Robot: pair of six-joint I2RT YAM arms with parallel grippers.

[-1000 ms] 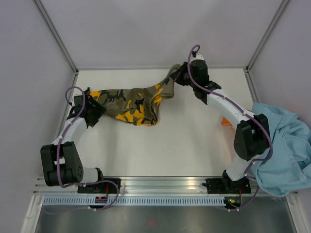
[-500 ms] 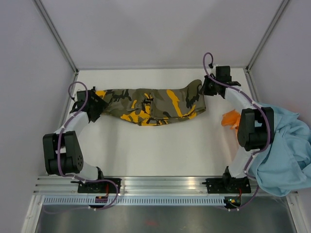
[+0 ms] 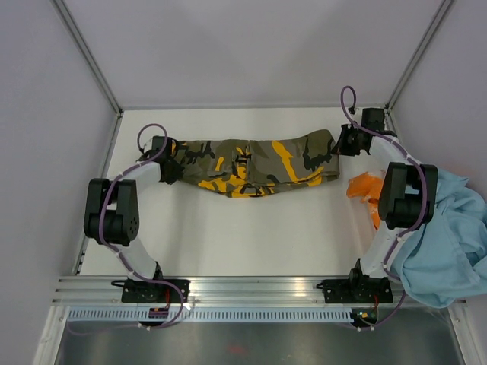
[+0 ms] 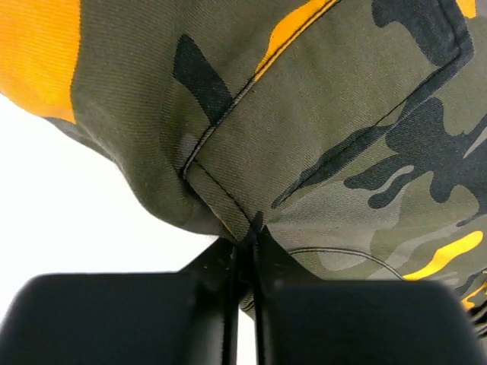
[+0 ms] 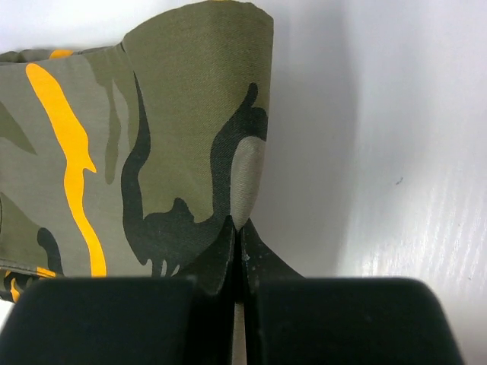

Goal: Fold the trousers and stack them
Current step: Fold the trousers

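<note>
The camouflage trousers lie stretched in a long band across the far half of the table. My left gripper is shut on the cloth at their left end; the left wrist view shows the trousers pinched between the closed fingers of the left gripper. At the right end my right gripper is shut on the hem, and the right wrist view shows the trousers nipped at their edge by the right gripper.
A light-blue garment is heaped at the table's right edge, over the right arm's base side. An orange garment lies just left of it, near the right arm. The walls stand close behind and beside the table.
The right gripper has pulled the trousers' end rightwards, stretching them out. The left gripper moved right onto the left end and closed on the cloth.
</note>
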